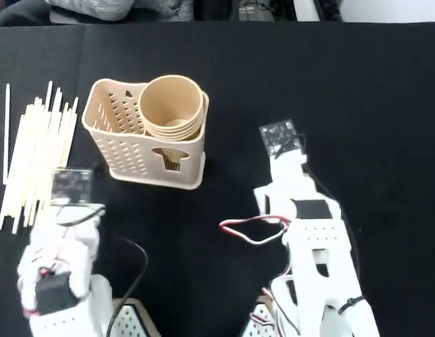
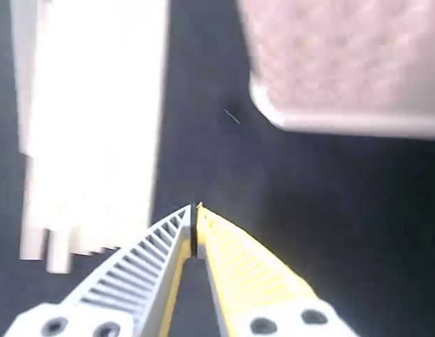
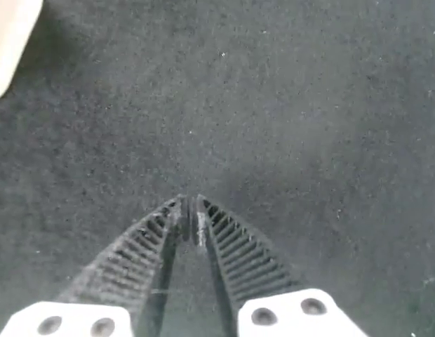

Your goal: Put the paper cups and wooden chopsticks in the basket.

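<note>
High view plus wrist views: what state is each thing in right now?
paper cups: stacked, inside the basket.
basket: upright on the table.
wooden chopsticks: loose pile on the table, outside the basket.
left gripper: shut, empty.
right gripper: shut, empty.

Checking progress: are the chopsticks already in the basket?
No, the chopsticks lie on the table beside the basket, which holds the cups.
</note>
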{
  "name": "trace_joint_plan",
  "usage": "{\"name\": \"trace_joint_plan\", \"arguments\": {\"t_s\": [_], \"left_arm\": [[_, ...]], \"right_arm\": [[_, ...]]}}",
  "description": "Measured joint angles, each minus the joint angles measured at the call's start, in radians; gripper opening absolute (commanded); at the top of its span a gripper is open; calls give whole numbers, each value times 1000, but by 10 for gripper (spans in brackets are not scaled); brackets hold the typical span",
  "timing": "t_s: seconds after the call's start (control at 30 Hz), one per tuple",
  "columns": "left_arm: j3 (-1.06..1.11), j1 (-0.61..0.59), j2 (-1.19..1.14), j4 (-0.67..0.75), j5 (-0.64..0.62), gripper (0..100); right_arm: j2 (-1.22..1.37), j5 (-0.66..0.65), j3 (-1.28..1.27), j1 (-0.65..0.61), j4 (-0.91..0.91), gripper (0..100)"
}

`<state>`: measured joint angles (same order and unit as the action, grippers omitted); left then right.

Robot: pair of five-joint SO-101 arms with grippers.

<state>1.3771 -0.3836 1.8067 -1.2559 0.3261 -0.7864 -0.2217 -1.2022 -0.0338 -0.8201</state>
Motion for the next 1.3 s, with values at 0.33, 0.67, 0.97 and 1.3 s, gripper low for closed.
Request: {"name": "trace_joint_plan", "arguments": {"t_s": [0.33, 0.67, 0.97, 1.3], "left_arm": [[-568, -144, -621, 2, 12, 188], [-1330, -238, -1596, -230, 109, 287], [-2019, -324, -2265, -244, 109, 287], [-2634, -327, -2820, -215, -23, 286]], "right_arm": [[0, -2, 0, 0, 3, 28], [0, -2, 0, 0, 3, 28], [0, -2, 0, 0, 3, 28], [0, -9, -15, 8, 35, 28]]}}
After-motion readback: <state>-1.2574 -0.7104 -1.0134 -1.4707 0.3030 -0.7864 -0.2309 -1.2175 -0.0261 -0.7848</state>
